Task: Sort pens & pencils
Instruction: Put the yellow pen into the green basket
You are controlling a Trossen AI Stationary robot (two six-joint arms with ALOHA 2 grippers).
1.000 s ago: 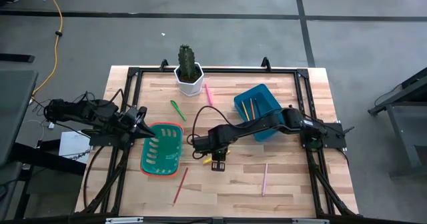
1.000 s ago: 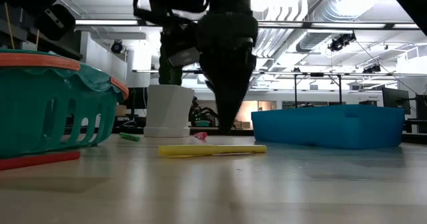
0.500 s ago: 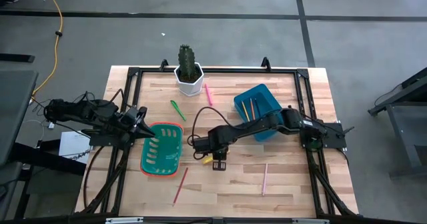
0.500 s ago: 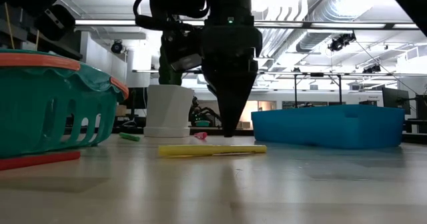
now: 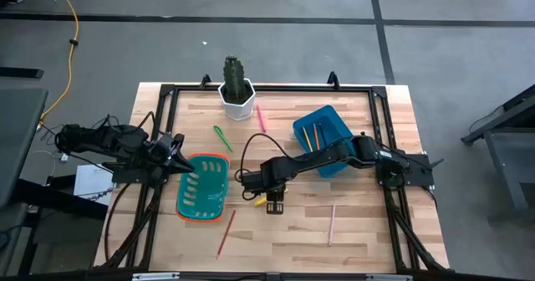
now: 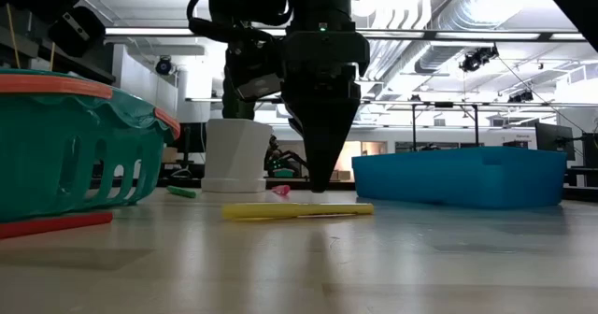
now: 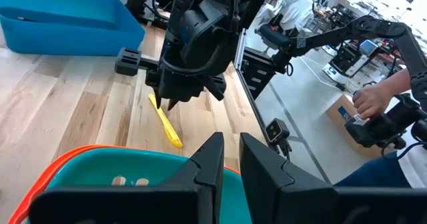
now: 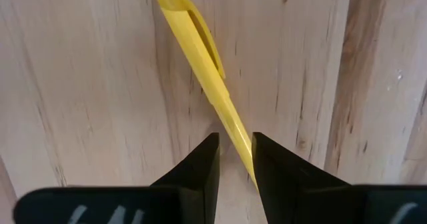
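- My right gripper (image 8: 233,159) points straight down over the yellow pen (image 8: 200,57). Its fingers are only a little apart, with the pen running between them, so they can pinch it from both sides.
- I don't think it has the pen yet. The pen lies flat on the table (image 5: 284,239), right under the tips.
- The green basket (image 5: 203,187) is just beside this gripper. I think the pen goes in there.
- My left gripper (image 7: 230,159) waits over the basket rim with its fingers close together and nothing in them.
- The blue bin (image 5: 322,135) is behind my right arm and has thin pencils in it.
- A green pen (image 5: 222,137) and a pink pen (image 5: 261,118) lie farther off, near the cactus pot (image 5: 236,99).
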